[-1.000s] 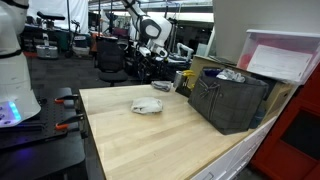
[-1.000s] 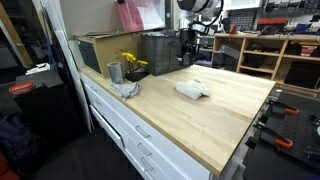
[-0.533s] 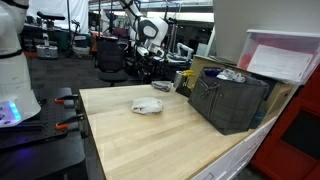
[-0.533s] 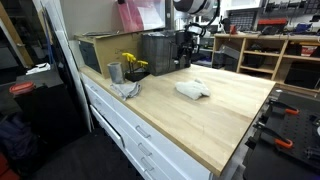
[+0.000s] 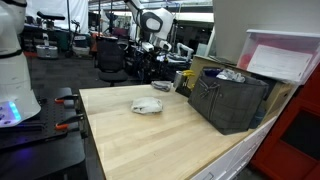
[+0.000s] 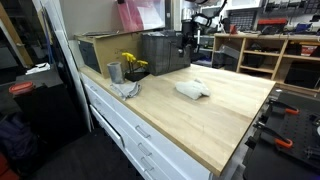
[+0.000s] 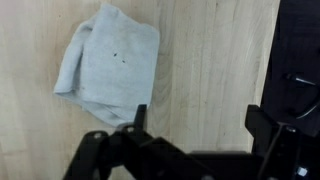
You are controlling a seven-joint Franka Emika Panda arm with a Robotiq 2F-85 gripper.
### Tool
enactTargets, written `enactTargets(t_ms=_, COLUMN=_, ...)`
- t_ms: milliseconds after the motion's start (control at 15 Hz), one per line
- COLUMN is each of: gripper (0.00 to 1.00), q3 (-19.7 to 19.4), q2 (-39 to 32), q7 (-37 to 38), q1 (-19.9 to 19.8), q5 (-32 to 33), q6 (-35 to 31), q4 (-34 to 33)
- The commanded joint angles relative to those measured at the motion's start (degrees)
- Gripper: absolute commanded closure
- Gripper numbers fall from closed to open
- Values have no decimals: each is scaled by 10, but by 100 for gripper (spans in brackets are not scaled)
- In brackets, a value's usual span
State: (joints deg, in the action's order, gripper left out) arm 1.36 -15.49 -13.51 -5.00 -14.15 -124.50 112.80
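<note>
— Where is the cloth found?
— The cloth (image 7: 108, 55) is seen lying crumpled on the wooden table (image 5: 150, 145), apart from a dark basket (image 5: 230, 100).
— How is the gripper held?
— The gripper (image 7: 197, 118) is held released, jaws spread wide, nothing grasped, raised well above the table.

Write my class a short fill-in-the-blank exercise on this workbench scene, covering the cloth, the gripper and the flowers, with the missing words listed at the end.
1. The crumpled pale cloth lies on a table whose top is made of ____.
2. In the wrist view, the gripper hangs above the table, holding nothing, with its jaws ____.
3. In an exterior view, the flowers beside the metal cup are ____ in colour.

Missing words: wood; open; yellow.
</note>
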Motion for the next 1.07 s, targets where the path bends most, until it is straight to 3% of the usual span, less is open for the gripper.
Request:
enactTargets(t_ms=0, gripper=0, q3=-5, q2=67, q7=-13, q1=-8, q5=-13, q6=6, q4=42)
enactTargets(t_ms=267, gripper=0, q3=-18, q2=120, q7=-2, q1=-4, q5=5, q6=1, q4=75)
enactTargets(t_ms=1000, gripper=0, q3=-43, q2=233, q7=11, q1=0, q5=26, q6=77, q4=104)
